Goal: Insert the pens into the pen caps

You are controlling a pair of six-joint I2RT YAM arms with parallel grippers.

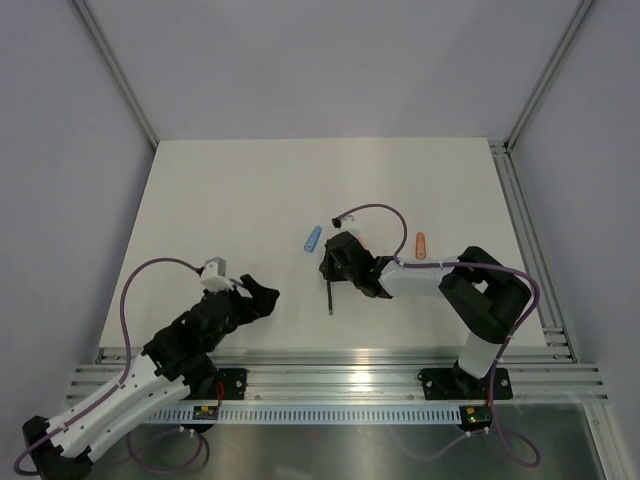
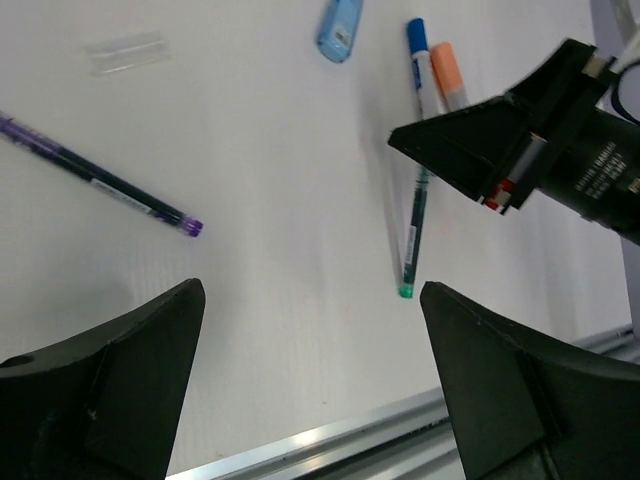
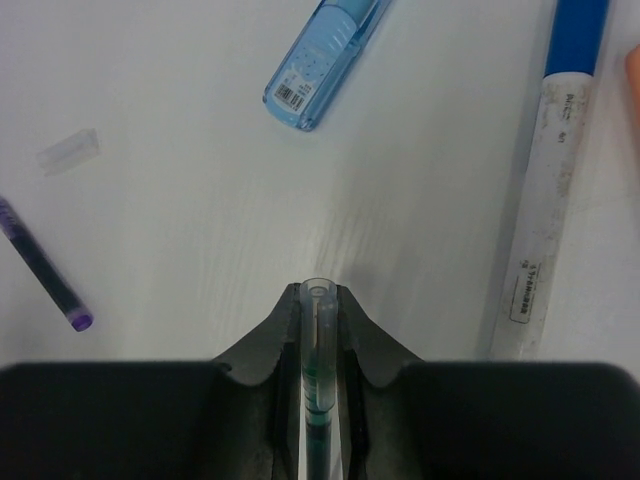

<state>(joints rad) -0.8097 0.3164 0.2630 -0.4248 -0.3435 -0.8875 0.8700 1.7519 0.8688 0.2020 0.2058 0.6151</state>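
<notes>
right wrist: right gripper (image 3: 318, 330) clamps green-tipped pen (image 3: 317, 395), clear cap (image 3: 68, 150) apart

Top external camera high over the near edge, looking down on the whole table (image 1: 250, 200), wrist cameras close above it, both showing the light blue cap (image 2: 340, 28) and green-tipped pen (image 2: 413, 230).
</notes>
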